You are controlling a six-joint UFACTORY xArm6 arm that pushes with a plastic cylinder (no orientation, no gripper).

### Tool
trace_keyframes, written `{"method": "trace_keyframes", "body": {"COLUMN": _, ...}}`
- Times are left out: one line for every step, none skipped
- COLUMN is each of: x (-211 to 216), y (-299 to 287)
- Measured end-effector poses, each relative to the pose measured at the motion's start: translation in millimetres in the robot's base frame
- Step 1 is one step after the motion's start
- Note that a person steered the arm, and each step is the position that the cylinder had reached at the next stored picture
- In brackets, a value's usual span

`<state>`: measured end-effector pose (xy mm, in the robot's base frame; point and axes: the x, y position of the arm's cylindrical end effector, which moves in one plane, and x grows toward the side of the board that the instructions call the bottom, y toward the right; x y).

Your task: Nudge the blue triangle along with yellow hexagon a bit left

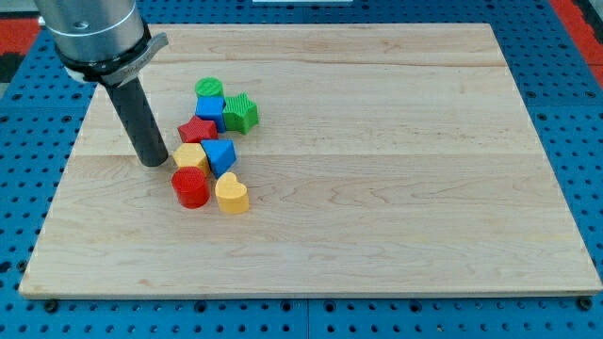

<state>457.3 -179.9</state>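
Note:
The blue triangle (220,154) lies on the wooden board (377,141), touching the yellow hexagon (190,157) on its left. My tip (153,162) rests on the board just left of the yellow hexagon, with a small gap between them. The dark rod rises from it toward the view's top left.
A red star-like block (197,129), a blue cube (210,110), a green half-round block (209,88) and a green ribbed block (241,113) cluster above. A red cylinder (190,187) and a yellow heart (232,195) lie just below the pair.

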Motion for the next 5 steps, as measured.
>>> {"method": "trace_keyframes", "body": {"x": 6.2, "y": 12.4}}
{"method": "trace_keyframes", "body": {"x": 6.2, "y": 20.1}}
{"method": "trace_keyframes", "body": {"x": 10.0, "y": 7.6}}
{"method": "trace_keyframes", "body": {"x": 63.5, "y": 19.2}}
{"method": "trace_keyframes", "body": {"x": 77.9, "y": 42.8}}
